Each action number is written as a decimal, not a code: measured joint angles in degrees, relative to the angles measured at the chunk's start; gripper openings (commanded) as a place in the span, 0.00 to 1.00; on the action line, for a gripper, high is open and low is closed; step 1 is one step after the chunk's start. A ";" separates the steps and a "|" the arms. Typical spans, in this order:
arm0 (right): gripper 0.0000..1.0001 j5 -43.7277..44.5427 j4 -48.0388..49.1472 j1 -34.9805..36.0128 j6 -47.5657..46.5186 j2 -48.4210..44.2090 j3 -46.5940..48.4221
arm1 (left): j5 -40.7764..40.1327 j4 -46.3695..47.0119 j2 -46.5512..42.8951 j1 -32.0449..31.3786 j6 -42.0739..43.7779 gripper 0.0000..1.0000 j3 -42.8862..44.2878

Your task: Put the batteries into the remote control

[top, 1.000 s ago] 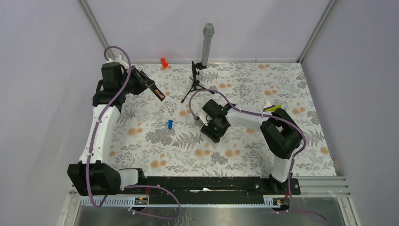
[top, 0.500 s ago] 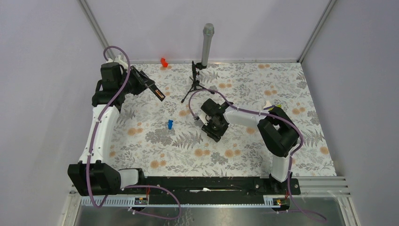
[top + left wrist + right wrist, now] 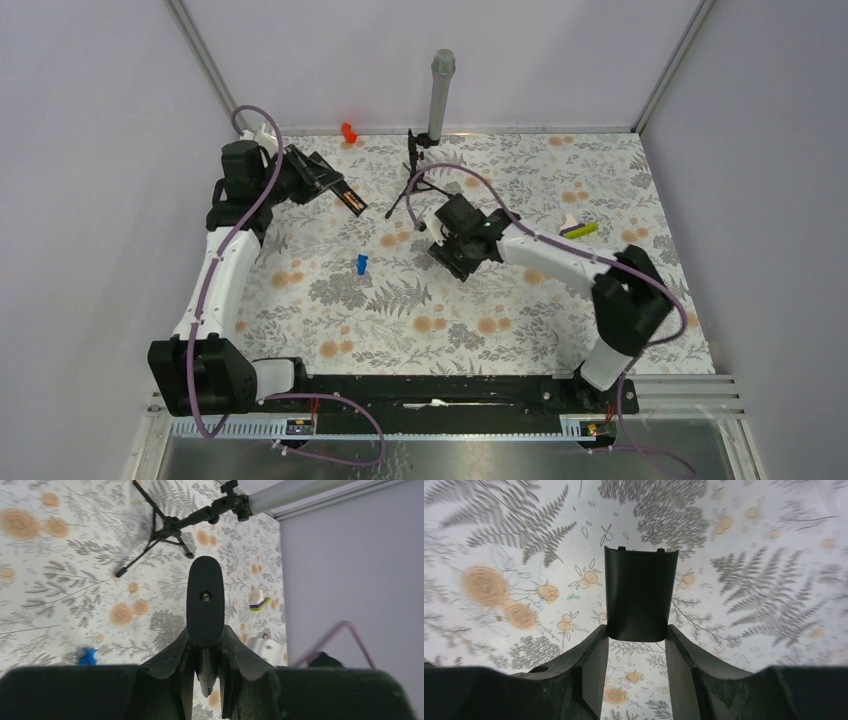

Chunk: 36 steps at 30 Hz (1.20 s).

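My left gripper [image 3: 322, 181] is shut on the remote control [image 3: 345, 195], a slim black bar held above the table at the back left, its free end pointing right. An orange streak, the batteries [image 3: 347, 200], shows along the remote near that end. In the left wrist view the remote [image 3: 205, 600] sticks out from between my fingers with its plain back showing, gripper [image 3: 206, 652]. My right gripper [image 3: 455, 255] is shut on the small black cover plate [image 3: 640, 597], clamped by its near end between the fingertips, gripper [image 3: 636, 640], over the middle of the table.
A black tripod with a grey cylinder [image 3: 437, 95] stands at the back middle. A small blue piece [image 3: 361, 263] lies left of my right gripper. A red piece [image 3: 348, 131] sits at the back edge. A yellow-green stick [image 3: 580, 229] lies at the right.
My right gripper has moved up and a little back with the cover plate, and that arm's elbow swung right. My left gripper swung the remote slightly rightward.
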 measured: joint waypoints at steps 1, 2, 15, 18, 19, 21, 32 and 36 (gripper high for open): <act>0.35 0.24 0.24 0.00 0.39 -2.27 0.02 | 0.90 1.66 0.00 -0.13 -0.90 0.00 -1.14; 0.36 0.33 0.42 0.00 0.76 -4.72 0.04 | 1.77 3.80 0.00 -0.42 -2.12 0.00 -2.51; 0.37 -8.63 -1.70 0.02 9.70 -19.85 11.85 | 5.22 28.65 2.78 -15.13 -9.22 0.00 -11.91; 0.37 -11.06 -3.30 0.00 12.07 -19.82 13.66 | 5.25 33.31 3.30 -17.97 -9.27 0.00 -12.59; 0.37 -11.56 -3.80 0.00 12.61 -19.82 14.05 | 5.25 34.45 3.50 -18.56 -9.27 0.00 -12.61; 0.37 -12.13 -4.81 0.00 13.35 -19.71 14.64 | 5.20 36.65 3.89 -19.69 -9.22 0.00 -12.61; 0.36 -12.02 -8.09 0.02 14.99 -13.99 20.04 | 5.22 39.65 4.04 -21.86 -9.09 0.00 -12.63; 0.36 -10.29 -9.14 0.13 14.95 -12.48 20.85 | 5.27 39.54 4.04 -21.90 -9.22 0.00 -12.63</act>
